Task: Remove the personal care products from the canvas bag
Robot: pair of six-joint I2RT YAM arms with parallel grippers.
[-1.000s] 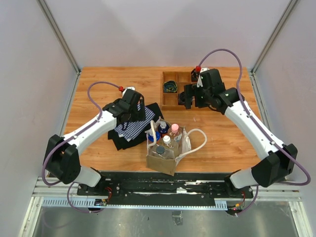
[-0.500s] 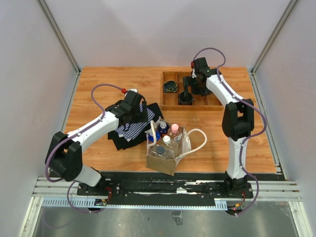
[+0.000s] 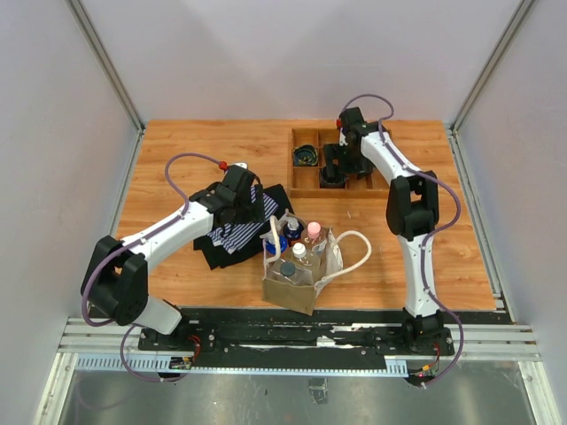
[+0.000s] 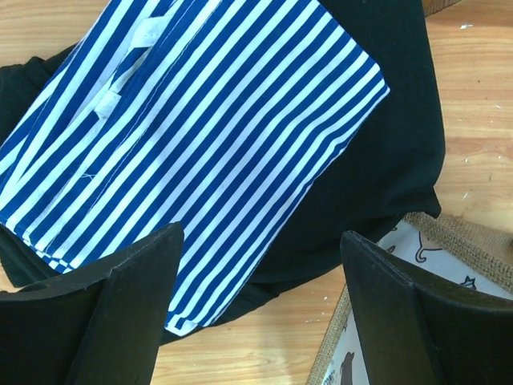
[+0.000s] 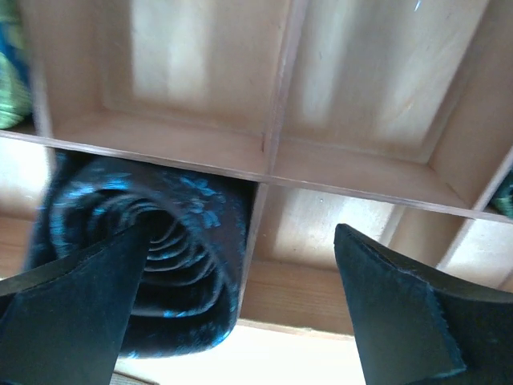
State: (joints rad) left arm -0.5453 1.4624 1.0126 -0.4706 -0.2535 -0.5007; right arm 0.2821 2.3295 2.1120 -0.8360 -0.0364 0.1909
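A: Where are the small hand-sized bottles [image 3: 299, 250] with pink, white and blue caps?

B: All upright inside the tan fabric canvas bag [image 3: 288, 292], which stands open-mouthed at the near middle of the wooden table [image 3: 177, 150]. Their caps show through the opening, so I judge none is out yet and the task is at its start.

A: Why does the bag stand so well?

B: The bottles packed within seem to prop up its soft walls. One white looped handle [image 3: 359, 252] flops out to the right.

A: And the left gripper [image 4: 260, 237]?

B: It hovers just beside the bag, over the folded black and blue-striped clothing [image 4: 200, 136], fingers spread wide with nothing between them. Its wrist view catches the bag's woven edge at the lower right corner, so I judge it the closer arm for a first reach.

A: The right gripper [image 5: 240, 233]?

B: Well apart from the bag, over the wooden compartment tray [image 3: 294, 181] at the far side, likewise spread and empty. A dark coiled bundle [image 5: 184, 241] lies in the compartment below it. The gripper has come down low there, so I judge this arm is to work at the tray, not the bag.
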